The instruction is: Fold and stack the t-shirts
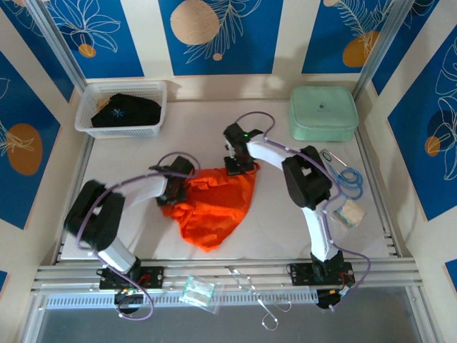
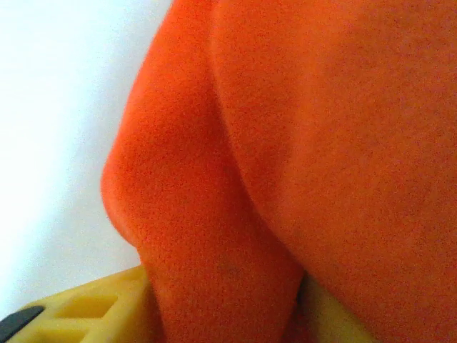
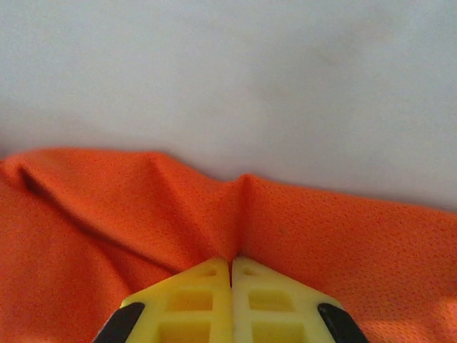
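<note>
blue leaf-print panels ring a white bench. orange t-shirt lies crumpled mid frame in the top view, between the two arms. black t-shirt is bunched in the white mesh basket at upper left, well apart from it.

right gripper is at the shirt's upper right edge. its yellow fingers are closed tight together, and a small ridge of orange cloth runs into the tips, so it looks pinched.

left gripper is at the shirt's left edge. in the left wrist view cloth bulges between two yellow fingers that stand part way apart. cannot tell if it has clamped yet.

handling, judged: light, thin mesh knit, fully limp, no stiffness. it will sag and drape from any pinch and drag on the bench rather than slide clean. not fragile. a single-layer pinch could slip, so best to hold at a seam, hem or shoulder edge, at two spread points, so it hangs flat.

orientation: the heap's long axis runs diagonally from upper right, by the right gripper, down to lower centre, wide at the top and tapering to a rounded end. collar, sleeves and hem are lost in folds, so which way it points is unclear.
</note>
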You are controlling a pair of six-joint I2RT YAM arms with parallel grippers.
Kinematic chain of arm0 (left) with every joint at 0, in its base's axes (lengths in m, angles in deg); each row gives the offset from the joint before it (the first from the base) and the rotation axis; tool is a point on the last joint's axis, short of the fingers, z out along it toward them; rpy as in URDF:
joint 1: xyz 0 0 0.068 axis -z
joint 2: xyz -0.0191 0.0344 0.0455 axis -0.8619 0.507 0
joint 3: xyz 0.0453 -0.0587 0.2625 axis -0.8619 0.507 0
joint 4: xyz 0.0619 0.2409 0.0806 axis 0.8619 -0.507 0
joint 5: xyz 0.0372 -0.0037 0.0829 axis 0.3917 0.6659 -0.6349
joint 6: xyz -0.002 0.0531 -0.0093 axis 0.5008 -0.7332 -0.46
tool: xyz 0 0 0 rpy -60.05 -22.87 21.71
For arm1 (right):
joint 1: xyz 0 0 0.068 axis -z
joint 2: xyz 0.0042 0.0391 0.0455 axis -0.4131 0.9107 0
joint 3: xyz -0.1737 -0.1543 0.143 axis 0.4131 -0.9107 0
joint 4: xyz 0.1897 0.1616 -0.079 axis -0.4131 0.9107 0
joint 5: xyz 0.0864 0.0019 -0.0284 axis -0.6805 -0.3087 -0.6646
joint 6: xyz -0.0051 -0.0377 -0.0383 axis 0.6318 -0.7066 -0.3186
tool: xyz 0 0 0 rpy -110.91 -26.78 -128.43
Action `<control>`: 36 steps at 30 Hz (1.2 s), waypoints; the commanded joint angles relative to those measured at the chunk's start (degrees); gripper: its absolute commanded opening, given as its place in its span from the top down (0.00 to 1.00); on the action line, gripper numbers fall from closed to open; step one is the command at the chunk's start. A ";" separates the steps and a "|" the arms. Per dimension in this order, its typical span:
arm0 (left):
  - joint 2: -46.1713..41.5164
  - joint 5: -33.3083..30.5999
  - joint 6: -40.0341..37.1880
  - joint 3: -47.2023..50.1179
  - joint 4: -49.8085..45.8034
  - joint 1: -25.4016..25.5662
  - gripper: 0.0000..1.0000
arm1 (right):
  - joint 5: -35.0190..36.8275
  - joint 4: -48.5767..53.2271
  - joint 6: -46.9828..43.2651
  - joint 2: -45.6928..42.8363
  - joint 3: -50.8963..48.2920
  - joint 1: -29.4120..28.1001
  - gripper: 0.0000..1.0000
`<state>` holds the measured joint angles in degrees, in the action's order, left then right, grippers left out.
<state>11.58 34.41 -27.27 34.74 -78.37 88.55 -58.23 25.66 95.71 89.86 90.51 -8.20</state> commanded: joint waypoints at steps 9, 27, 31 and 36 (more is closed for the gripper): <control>27.02 8.61 -20.18 -42.17 6.61 -1.70 0.24 | -4.24 -3.65 19.69 -20.12 -28.78 -8.90 1.00; -5.22 6.76 -15.62 -21.39 -1.91 2.88 0.00 | -2.34 0.83 8.43 -29.43 -14.85 1.68 0.48; -8.70 9.71 -8.21 -10.55 0.70 7.18 0.02 | -5.46 -1.55 6.08 -22.80 -11.15 4.87 0.44; -6.35 11.73 0.20 -3.99 4.54 13.77 0.04 | -5.86 -1.57 6.32 -13.66 -6.31 6.06 0.44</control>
<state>4.21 43.87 -34.18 29.32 -75.36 99.89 -61.67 23.71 103.27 72.79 81.92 -2.25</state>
